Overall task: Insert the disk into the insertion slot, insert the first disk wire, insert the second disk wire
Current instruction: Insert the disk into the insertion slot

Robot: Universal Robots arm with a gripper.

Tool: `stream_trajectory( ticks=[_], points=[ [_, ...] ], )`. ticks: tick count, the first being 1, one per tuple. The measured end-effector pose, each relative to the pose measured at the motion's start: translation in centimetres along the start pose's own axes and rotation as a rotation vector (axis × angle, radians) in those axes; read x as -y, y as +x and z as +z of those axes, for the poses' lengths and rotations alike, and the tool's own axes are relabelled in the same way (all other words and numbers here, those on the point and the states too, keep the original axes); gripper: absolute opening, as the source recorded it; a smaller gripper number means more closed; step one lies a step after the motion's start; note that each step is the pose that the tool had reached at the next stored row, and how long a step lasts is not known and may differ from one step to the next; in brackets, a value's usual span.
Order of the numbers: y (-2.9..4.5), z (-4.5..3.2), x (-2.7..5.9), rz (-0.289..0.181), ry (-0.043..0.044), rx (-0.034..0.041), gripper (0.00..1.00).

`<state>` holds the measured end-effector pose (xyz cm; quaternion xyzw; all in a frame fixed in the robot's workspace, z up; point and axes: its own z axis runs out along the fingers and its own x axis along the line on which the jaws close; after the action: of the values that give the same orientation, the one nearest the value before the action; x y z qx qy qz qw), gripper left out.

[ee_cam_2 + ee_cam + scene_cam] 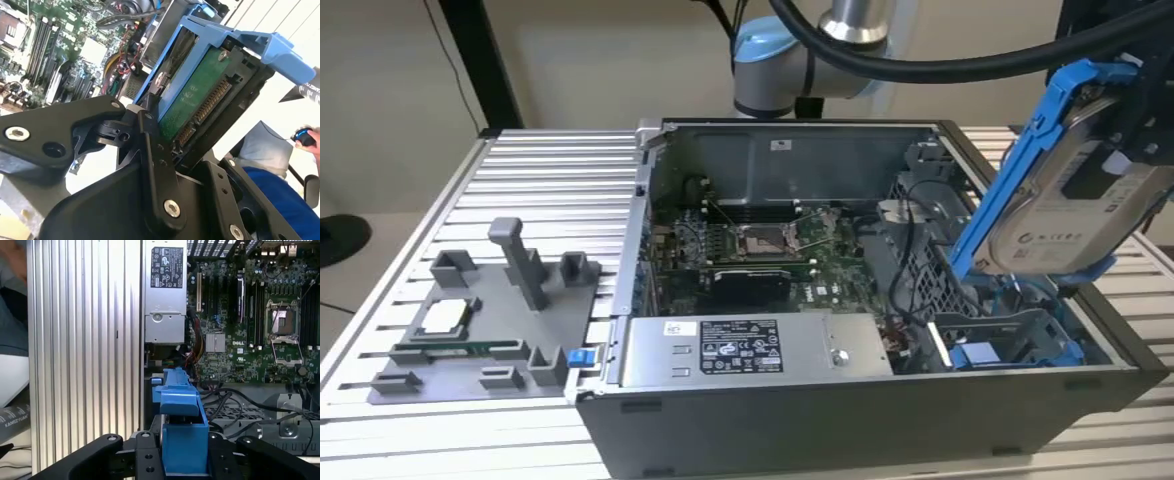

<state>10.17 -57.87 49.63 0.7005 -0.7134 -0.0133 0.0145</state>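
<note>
Disk [1061,215], clipped in its bright blue carrier frame, is hanging tilted and nearly on edge at the exterior view's upper right, over the open computer case [854,425]. The gripper [1110,165] is clamping it. In the second wrist view, black fingers [155,160] are pressing against the drive's sides, and its green circuit board and connector are facing the camera. The insertion slot [1007,340] is sitting just below the disk, toward the exterior view's lower right, beside the power-supply box [747,350]; the disk is not yet seated in it.
</note>
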Motion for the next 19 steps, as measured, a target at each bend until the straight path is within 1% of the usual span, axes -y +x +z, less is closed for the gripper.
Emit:
stream_trajectory(
  ticks=[6, 10, 19],
  points=[
    [0.45, 0.66, 0.06, 0.000, 0.0000, 0.0004, 0.00],
    [0.53, 1.16, 0.13, 0.000, 0.0000, 0.0006, 0.00],
    [0.76, 1.94, 0.22, 0.000, -0.0001, 0.0014, 0.00]
  ],
)
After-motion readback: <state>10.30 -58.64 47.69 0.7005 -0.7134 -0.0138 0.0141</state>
